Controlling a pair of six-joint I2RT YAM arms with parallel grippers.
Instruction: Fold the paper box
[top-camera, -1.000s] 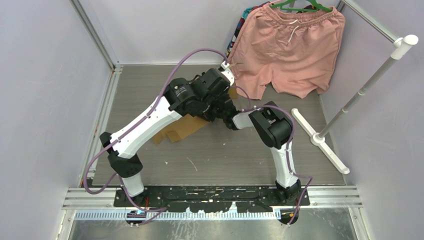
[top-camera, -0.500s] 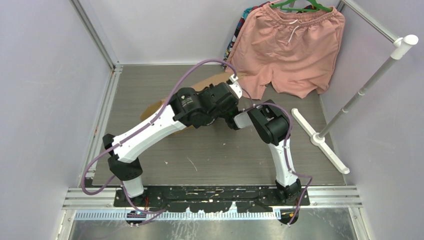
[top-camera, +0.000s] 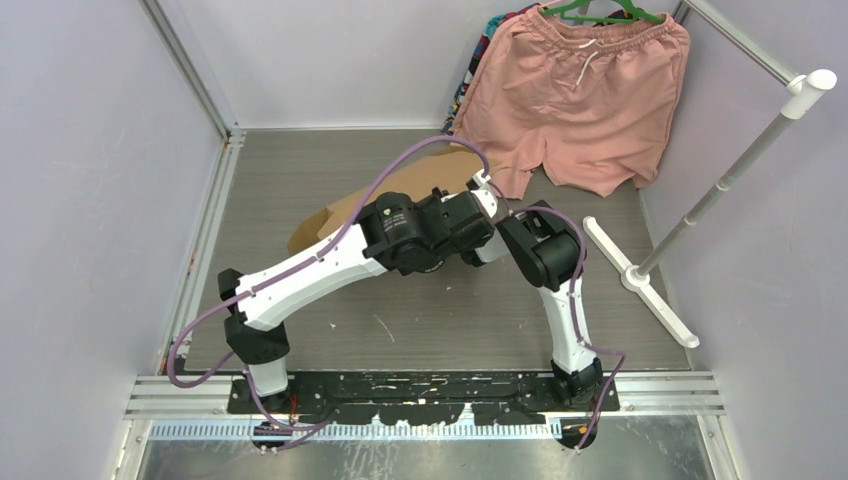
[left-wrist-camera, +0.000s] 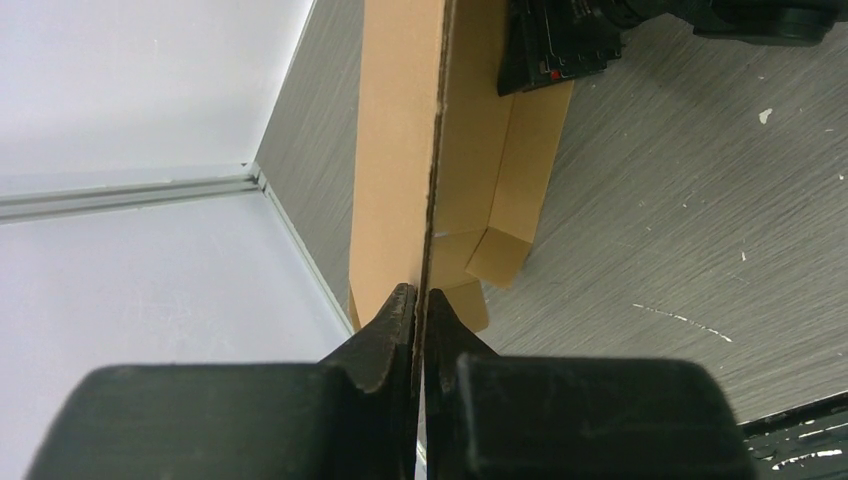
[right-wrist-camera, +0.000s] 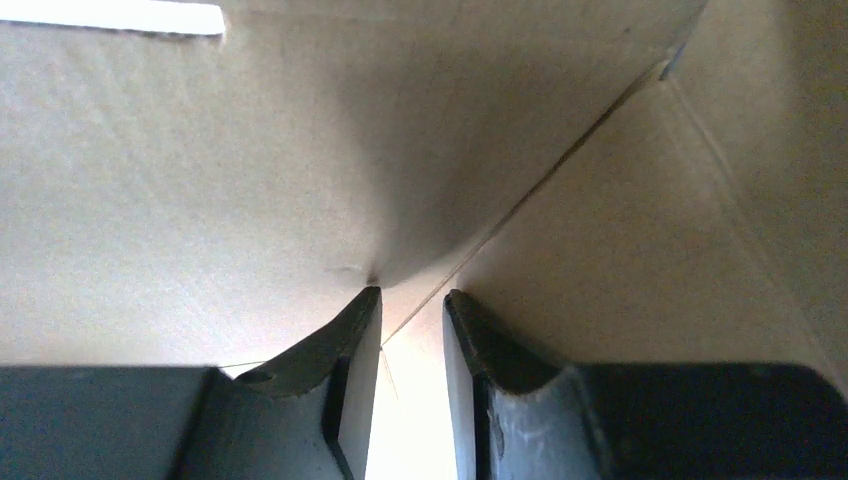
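Left arm (top-camera: 300, 275) outstretched; left fingers (left-wrist-camera: 403, 308) pinch paper box (left-wrist-camera: 395, 150) edge; right fingers (right-wrist-camera: 366, 308) parted.

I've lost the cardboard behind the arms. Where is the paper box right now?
In the top view the paper box is mid-table, just beyond both wrists and near the pink shorts' lower left; the left gripper is shut on its edge.

My left arm (top-camera: 310, 275) and right arm (top-camera: 565, 320) meet mid-table, the paper box (top-camera: 425, 180) just beyond; pink shorts (top-camera: 580, 100) hang far right.
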